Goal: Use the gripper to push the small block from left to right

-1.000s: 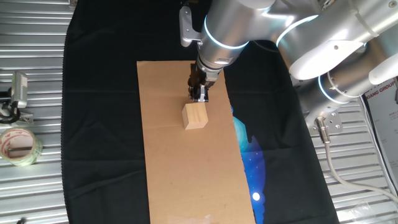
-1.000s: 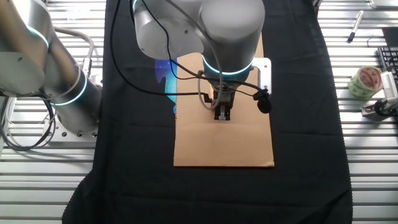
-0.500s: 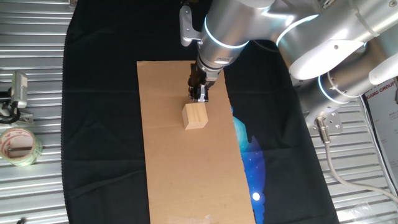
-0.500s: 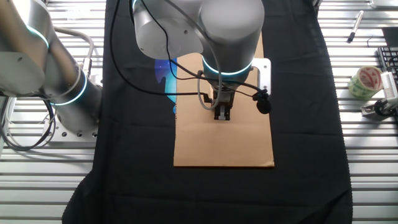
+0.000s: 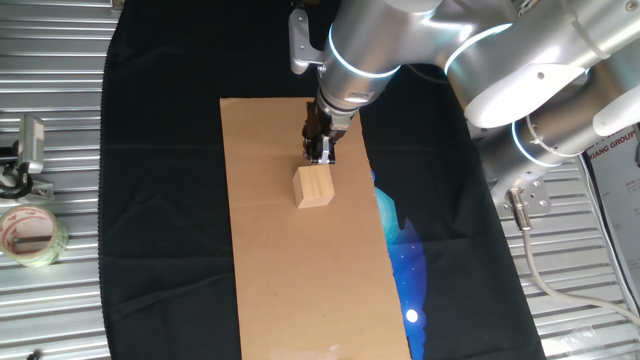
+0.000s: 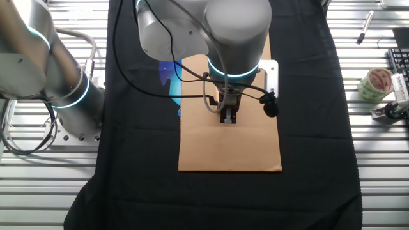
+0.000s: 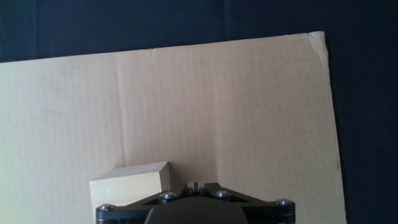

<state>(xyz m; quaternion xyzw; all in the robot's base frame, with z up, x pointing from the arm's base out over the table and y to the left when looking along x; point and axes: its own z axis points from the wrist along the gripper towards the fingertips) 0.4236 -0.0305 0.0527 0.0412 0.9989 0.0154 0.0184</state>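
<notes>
- Gripper (image 5: pixel 320 152): held a little above the cardboard sheet (image 5: pixel 270 260), fingers pointing down, tips just beside the small block (image 5: pixel 314 186) on its 12 o'clock side in one fixed view. Whether tip and block actually touch cannot be told.
- Finger state: they read as drawn close together with nothing between them, but no view shows the tips plainly; I cannot tell for certain.
- Small block: rests flat on the sheet, roughly mid-width and in its upper half in that fixed view. In the hand view the small block (image 7: pixel 130 180) sits at 7 o'clock, partly behind the gripper housing. In the other fixed view the arm hides it.
- Change: none. Gripper and block hold the same positions across the last second; neither has shifted.
- Meaning for the task: judged stalled or poised at contact, with the push not visibly under way and the block's full travel apparently still to do.
- Also present: roll of tape (image 5: pixel 30 235) on the tabletop, well clear at 9 o'clock.
</notes>
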